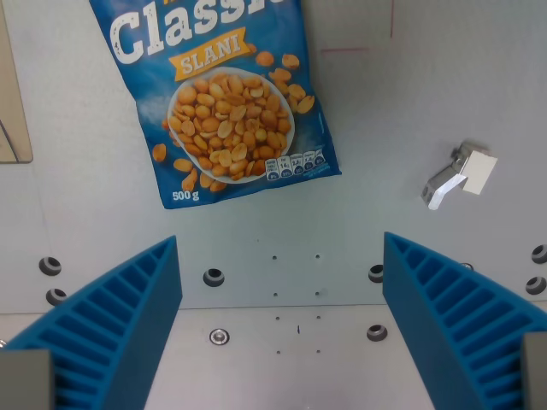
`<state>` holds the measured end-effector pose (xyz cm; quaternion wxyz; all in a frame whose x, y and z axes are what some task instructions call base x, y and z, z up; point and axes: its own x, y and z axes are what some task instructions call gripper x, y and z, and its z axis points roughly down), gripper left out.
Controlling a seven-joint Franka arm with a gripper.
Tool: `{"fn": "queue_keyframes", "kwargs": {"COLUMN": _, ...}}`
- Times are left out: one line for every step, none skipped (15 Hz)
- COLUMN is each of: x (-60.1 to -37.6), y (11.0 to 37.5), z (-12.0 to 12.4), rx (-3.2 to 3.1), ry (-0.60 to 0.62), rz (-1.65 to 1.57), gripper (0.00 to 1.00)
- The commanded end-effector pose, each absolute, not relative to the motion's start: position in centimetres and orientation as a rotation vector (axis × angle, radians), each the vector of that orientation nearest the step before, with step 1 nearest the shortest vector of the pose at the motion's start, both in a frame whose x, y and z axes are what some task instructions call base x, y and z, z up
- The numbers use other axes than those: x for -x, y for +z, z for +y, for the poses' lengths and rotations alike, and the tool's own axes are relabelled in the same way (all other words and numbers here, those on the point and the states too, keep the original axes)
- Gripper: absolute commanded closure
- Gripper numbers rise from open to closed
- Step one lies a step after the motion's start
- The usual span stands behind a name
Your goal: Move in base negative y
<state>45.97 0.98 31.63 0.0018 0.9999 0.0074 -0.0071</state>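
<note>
Looking straight down from the wrist, and the end effector [282, 333] is spread wide, its two blue ribbed fingers [120, 325] standing well apart at the bottom corners with nothing at all between them, just bare grey counter [385, 111]. One finger sits at the wrist view's left, the other at the wrist view's right, both angled outward, and neither is touching anything on the surface. Up top, one bag of peanuts [226, 102] lies flat on the counter, blue, tilted a little, its top edge cut off by the frame; you can read "SLANI" on a yellow banner and "500 g" at the lower corner, with a white bowl of nuts printed in the middle. That bag sits well clear of the fingers, above the gap and nearer the left one. Over to the wrist view's right, one small white-and-silver piece [460, 173], a little metal bracket by the look of it, though what it is exactly I can't say, lying alone and apart from the bag. At the far left edge there is a sliver of one tan panel [13, 111]. The counter itself carries a scatter of round bolt holes [214, 277], nine or so that I can count, most along a row just above the seam between two plates, plus a cluster of tiny pin holes in the centre.
</note>
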Motion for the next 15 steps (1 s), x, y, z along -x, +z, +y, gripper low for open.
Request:
{"fn": "queue_keyframes", "kwargs": {"x": -46.0, "y": 32.0, "z": 0.5, "rx": -3.138, "ry": -0.011, "rz": 0.023, "gripper": 0.00}}
{"fn": "queue_keyframes", "kwargs": {"x": -46.0, "y": 32.0, "z": 0.0, "rx": -3.138, "ry": -0.011, "rz": 0.023, "gripper": 0.00}}
{"fn": "queue_keyframes", "kwargs": {"x": -45.9, "y": 32.0, "z": -0.5, "rx": -3.138, "ry": -0.011, "rz": 0.023, "gripper": 0.00}}
{"fn": "queue_keyframes", "kwargs": {"x": -45.9, "y": 32.0, "z": -1.0, "rx": -3.138, "ry": -0.011, "rz": 0.023, "gripper": 0.00}}
{"fn": "queue_keyframes", "kwargs": {"x": -45.9, "y": 31.9, "z": -1.5, "rx": -3.138, "ry": -0.011, "rz": 0.023, "gripper": 0.00}}
{"fn": "queue_keyframes", "kwargs": {"x": -45.9, "y": 31.9, "z": -2.0, "rx": -3.138, "ry": -0.011, "rz": 0.023, "gripper": 0.00}}
{"fn": "queue_keyframes", "kwargs": {"x": -45.9, "y": 31.9, "z": -2.5, "rx": -3.138, "ry": -0.011, "rz": 0.023, "gripper": 0.00}}
{"fn": "queue_keyframes", "kwargs": {"x": -45.9, "y": 31.9, "z": -3.0, "rx": -3.138, "ry": -0.011, "rz": 0.023, "gripper": 0.00}}
{"fn": "queue_keyframes", "kwargs": {"x": -45.9, "y": 31.9, "z": -3.5, "rx": -3.138, "ry": -0.011, "rz": 0.023, "gripper": 0.00}}
{"fn": "queue_keyframes", "kwargs": {"x": -46.0, "y": 31.9, "z": -4.0, "rx": -3.138, "ry": -0.011, "rz": 0.023, "gripper": 0.00}}
{"fn": "queue_keyframes", "kwargs": {"x": -46.0, "y": 31.9, "z": -4.5, "rx": -3.138, "ry": -0.011, "rz": 0.023, "gripper": 0.00}}
{"fn": "queue_keyframes", "kwargs": {"x": -46.0, "y": 31.9, "z": -5.0, "rx": -3.138, "ry": -0.011, "rz": 0.023, "gripper": 0.00}}
{"fn": "queue_keyframes", "kwargs": {"x": -46.0, "y": 31.9, "z": -5.5, "rx": -3.138, "ry": -0.011, "rz": 0.023, "gripper": 0.00}}
{"fn": "queue_keyframes", "kwargs": {"x": -46.0, "y": 31.9, "z": -6.0, "rx": -3.138, "ry": -0.011, "rz": 0.023, "gripper": 0.00}}
{"fn": "queue_keyframes", "kwargs": {"x": -46.0, "y": 31.9, "z": -6.5, "rx": -3.138, "ry": -0.011, "rz": 0.023, "gripper": 0.00}}
